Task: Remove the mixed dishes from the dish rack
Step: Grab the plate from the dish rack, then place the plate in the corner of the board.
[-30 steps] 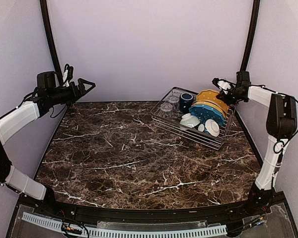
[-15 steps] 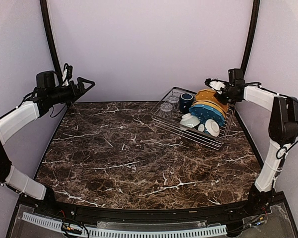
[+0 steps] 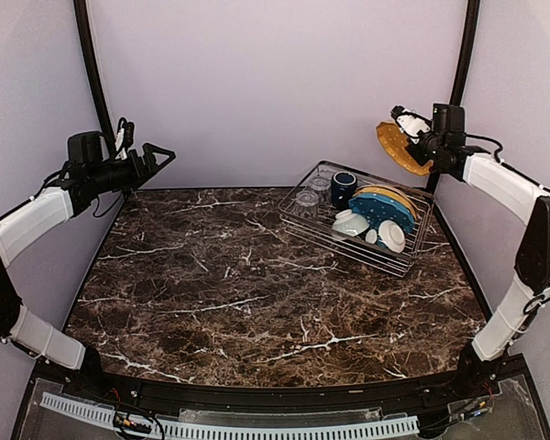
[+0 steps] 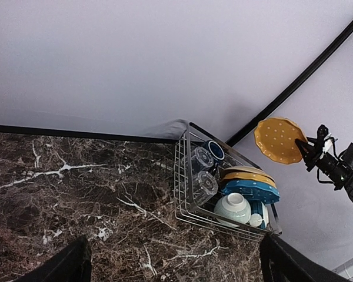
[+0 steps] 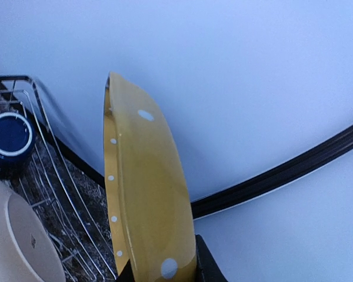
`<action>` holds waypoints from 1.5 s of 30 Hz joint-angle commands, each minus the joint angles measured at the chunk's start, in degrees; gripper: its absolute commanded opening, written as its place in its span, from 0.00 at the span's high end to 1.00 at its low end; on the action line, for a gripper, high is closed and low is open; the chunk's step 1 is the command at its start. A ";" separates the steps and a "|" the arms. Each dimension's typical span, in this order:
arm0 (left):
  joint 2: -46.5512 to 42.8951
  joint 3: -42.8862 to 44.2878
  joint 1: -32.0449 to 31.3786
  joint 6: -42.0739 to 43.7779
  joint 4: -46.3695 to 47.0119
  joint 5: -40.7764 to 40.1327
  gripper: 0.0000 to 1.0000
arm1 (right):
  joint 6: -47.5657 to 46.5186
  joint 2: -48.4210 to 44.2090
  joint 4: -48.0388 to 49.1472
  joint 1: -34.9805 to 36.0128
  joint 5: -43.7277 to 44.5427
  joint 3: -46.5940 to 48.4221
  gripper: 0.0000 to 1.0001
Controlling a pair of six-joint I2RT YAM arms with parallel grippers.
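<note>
My right gripper (image 3: 405, 137) is shut on a mustard yellow plate with white dots (image 3: 396, 148) and holds it in the air above the far right corner of the dish rack (image 3: 304, 225); the plate fills the right wrist view (image 5: 144, 194) and shows in the left wrist view (image 4: 279, 140). In the rack lie a cream plate (image 3: 388, 193), a blue dotted plate (image 3: 383, 213), a navy mug (image 3: 343, 186), two clear glasses (image 3: 308, 198) and white bowls (image 3: 351, 224). My left gripper (image 3: 161, 156) is open and empty, high at the far left.
The rack sits at the far right of the dark marble table (image 3: 220, 284). Black frame poles (image 3: 93, 73) rise at both back corners. The purple wall stands close behind the held plate.
My right gripper has lifted the yellow plate out of the rack and up toward the back wall. The left arm has not moved.
</note>
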 commanded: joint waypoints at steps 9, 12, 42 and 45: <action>2.75 1.62 0.38 0.86 -2.77 -0.33 0.01 | 60.75 -14.12 2.78 3.27 -4.31 -1.90 1.00; 3.23 1.67 0.43 0.86 -2.73 -0.44 0.01 | 71.42 -15.39 3.39 3.27 -15.93 -4.02 1.00; 2.24 -1.67 0.39 -3.19 -0.11 -11.22 0.01 | 94.04 30.45 11.51 43.68 -50.77 6.66 1.00; 3.35 -1.42 0.39 -4.50 0.90 -7.93 0.01 | 95.00 34.76 11.40 45.95 -50.51 10.09 1.00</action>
